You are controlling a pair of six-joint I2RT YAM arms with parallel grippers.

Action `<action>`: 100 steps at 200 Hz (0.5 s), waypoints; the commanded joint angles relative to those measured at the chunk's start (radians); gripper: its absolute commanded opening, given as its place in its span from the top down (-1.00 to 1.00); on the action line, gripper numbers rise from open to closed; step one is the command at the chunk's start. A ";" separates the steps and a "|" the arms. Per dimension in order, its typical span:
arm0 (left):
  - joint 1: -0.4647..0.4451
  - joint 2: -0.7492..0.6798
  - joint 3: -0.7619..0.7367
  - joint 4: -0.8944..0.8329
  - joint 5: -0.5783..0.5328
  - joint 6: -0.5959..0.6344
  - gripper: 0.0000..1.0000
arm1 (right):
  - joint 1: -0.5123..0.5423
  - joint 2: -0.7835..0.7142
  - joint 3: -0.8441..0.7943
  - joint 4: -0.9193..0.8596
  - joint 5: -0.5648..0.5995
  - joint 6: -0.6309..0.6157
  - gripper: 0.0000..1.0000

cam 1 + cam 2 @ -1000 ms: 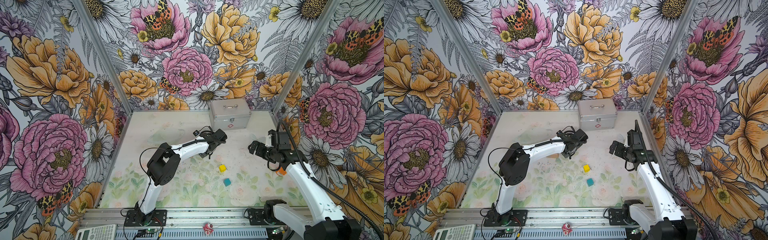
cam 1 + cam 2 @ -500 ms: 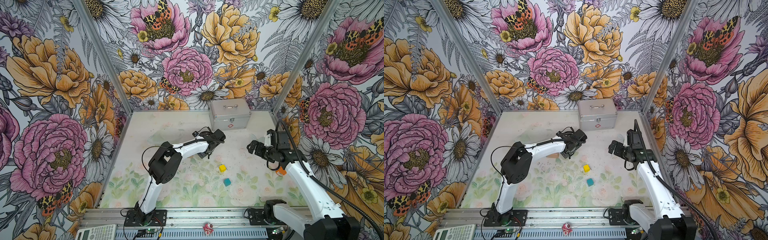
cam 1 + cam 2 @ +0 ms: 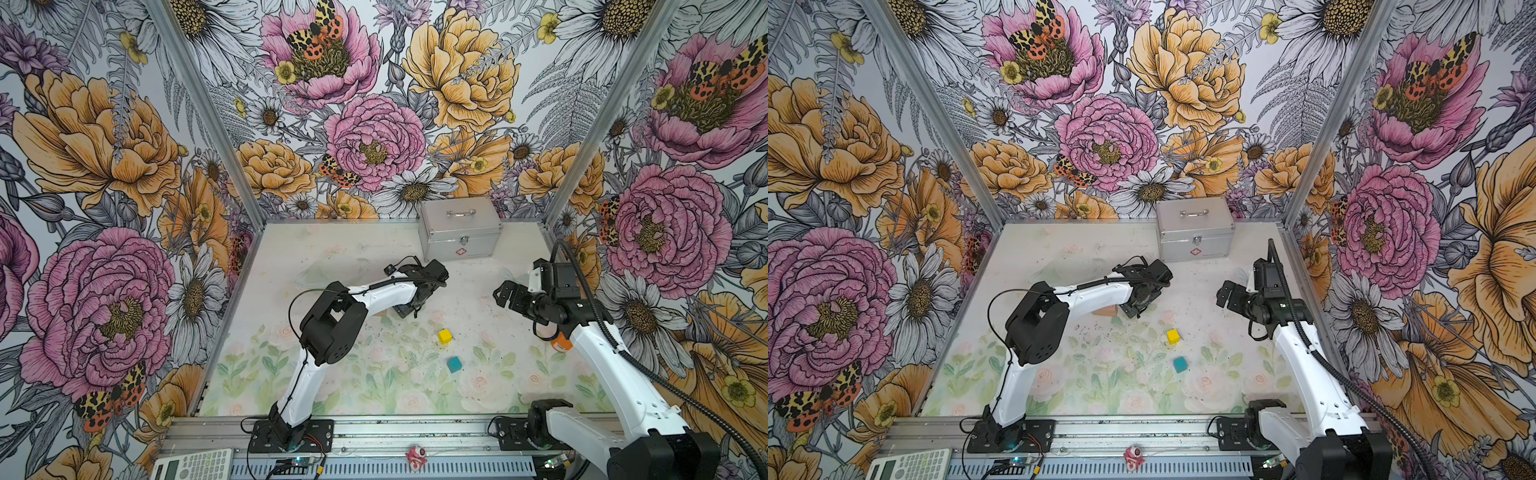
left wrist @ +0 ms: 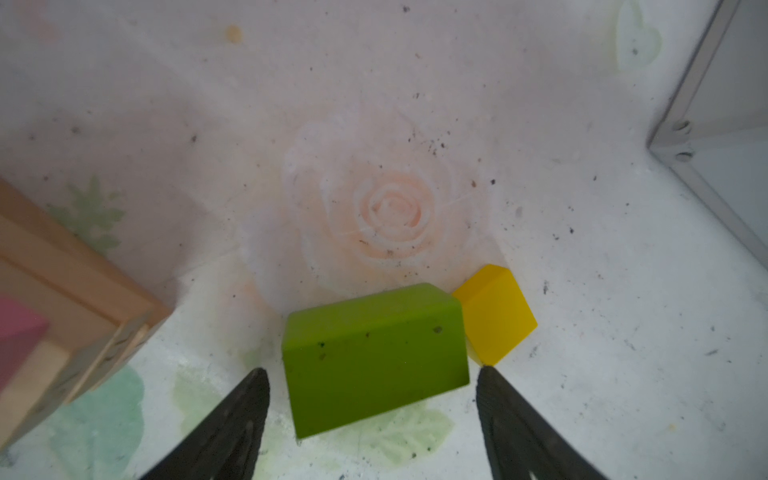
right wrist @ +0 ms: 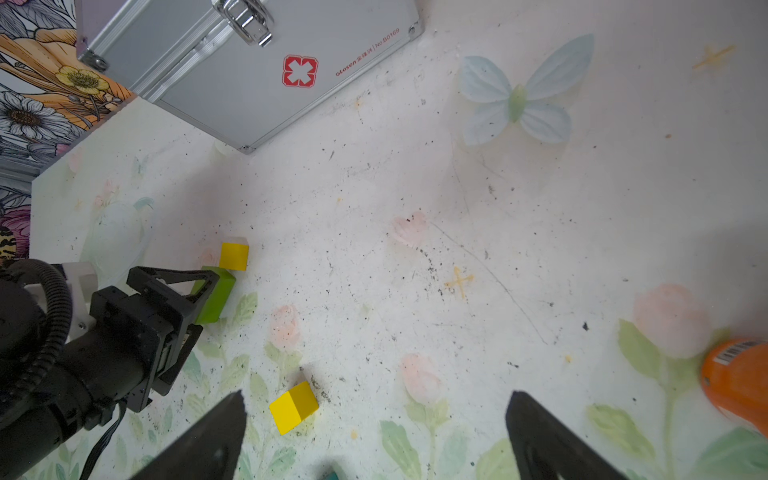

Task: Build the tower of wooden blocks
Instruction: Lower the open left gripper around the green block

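Note:
A green bar [image 4: 374,357] lies flat on the mat between the fingers of my left gripper [image 4: 372,374]. The jaws stand open, with a gap on each side of the bar. A yellow block [image 4: 494,316] touches the bar's far corner. Beside them is the tower base: tan bars [image 4: 62,266] with a pink slab [image 4: 16,332] on top, glimpsed past the left arm [image 3: 1105,311]. In both top views a yellow cube [image 3: 444,336] and a teal cube [image 3: 454,364] lie loose mid-mat. My right gripper [image 3: 500,293] hovers open and empty above the mat.
A silver metal case [image 3: 459,232] stands at the back wall. An orange object [image 3: 559,341] lies under the right arm near the right wall. A calculator [image 3: 193,465] and a small red-white item [image 3: 417,457] rest on the front rail.
The left arm's elbow has shifted slightly right while its gripper stays low over the same spot. The right arm has barely moved.

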 commanded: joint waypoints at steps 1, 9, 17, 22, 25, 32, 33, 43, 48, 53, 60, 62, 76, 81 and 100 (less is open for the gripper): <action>0.008 0.010 0.024 -0.013 0.009 0.003 -0.56 | -0.005 0.005 -0.006 0.014 -0.004 -0.011 -0.99; 0.013 0.012 0.027 -0.012 0.009 0.005 -0.54 | -0.005 0.005 -0.006 0.014 -0.003 -0.011 -0.99; 0.010 0.012 0.029 -0.013 0.006 0.007 -0.54 | -0.005 0.005 -0.008 0.014 -0.003 -0.011 -0.99; 0.010 0.014 0.031 -0.014 0.008 0.009 -0.53 | -0.005 0.005 -0.007 0.014 -0.003 -0.011 -0.99; 0.010 0.014 0.030 -0.013 0.009 0.008 -0.53 | -0.005 0.005 -0.008 0.014 -0.003 -0.011 -0.99; 0.012 0.017 0.033 -0.014 0.011 0.012 -0.53 | -0.005 0.005 -0.009 0.014 -0.002 -0.011 -0.99; 0.012 0.017 0.033 -0.014 0.011 0.012 -0.53 | -0.005 0.005 -0.009 0.014 -0.002 -0.011 -0.99; 0.014 0.022 0.036 -0.014 0.012 0.012 -0.52 | -0.005 0.005 -0.009 0.014 -0.003 -0.011 -0.99; 0.013 0.023 0.038 -0.014 0.014 0.012 -0.52 | -0.005 0.005 -0.009 0.014 -0.003 -0.011 -0.99; 0.016 0.024 0.039 -0.014 0.015 0.012 -0.53 | -0.005 0.005 -0.009 0.014 -0.003 -0.011 -0.99; 0.016 0.025 0.039 -0.013 0.017 0.015 -0.52 | -0.005 0.005 -0.009 0.014 -0.002 -0.011 -0.99; 0.017 0.025 0.039 -0.014 0.017 0.015 -0.52 | -0.005 0.005 -0.009 0.014 -0.002 -0.011 -0.99; 0.016 0.027 0.041 -0.013 0.018 0.015 -0.50 | -0.005 0.007 -0.009 0.014 -0.001 -0.011 -0.99; 0.019 0.027 0.043 -0.014 0.018 0.015 -0.50 | -0.005 0.007 -0.009 0.014 -0.002 -0.011 -0.99; 0.019 0.027 0.043 -0.014 0.017 0.019 -0.49 | -0.005 0.008 -0.009 0.015 -0.002 -0.011 -0.99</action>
